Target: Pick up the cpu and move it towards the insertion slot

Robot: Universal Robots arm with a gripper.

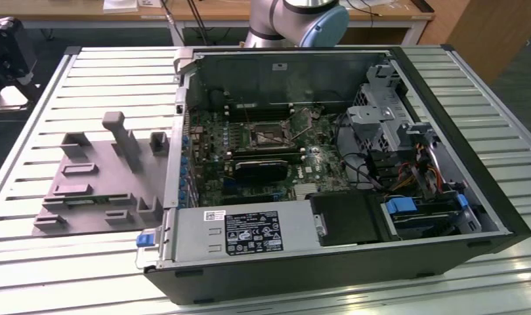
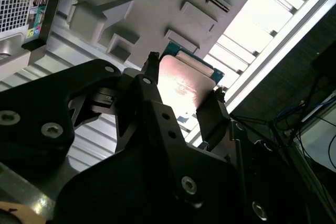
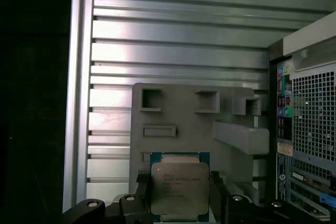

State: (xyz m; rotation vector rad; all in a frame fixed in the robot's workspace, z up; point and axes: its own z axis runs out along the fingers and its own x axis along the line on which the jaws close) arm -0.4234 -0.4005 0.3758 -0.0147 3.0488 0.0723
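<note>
Clearly the tool (image 3: pixel 178 181) grips the cpu (image 3: pixel 179 190) by opposite edges over the fixture plate (image 3: pixel 178 114).

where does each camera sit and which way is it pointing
Exterior view: off the arm and raised, looking down into the open computer case on the slatted table; an arm joint shows at the far edge.
First wrist view: on the wrist, looking past the gripper at the grey fixture plate.
Second wrist view: on the wrist, close behind the black fingers, looking along them.
Shared: both wrist views show the cpu held between the fingers; all three show the plate.
</note>
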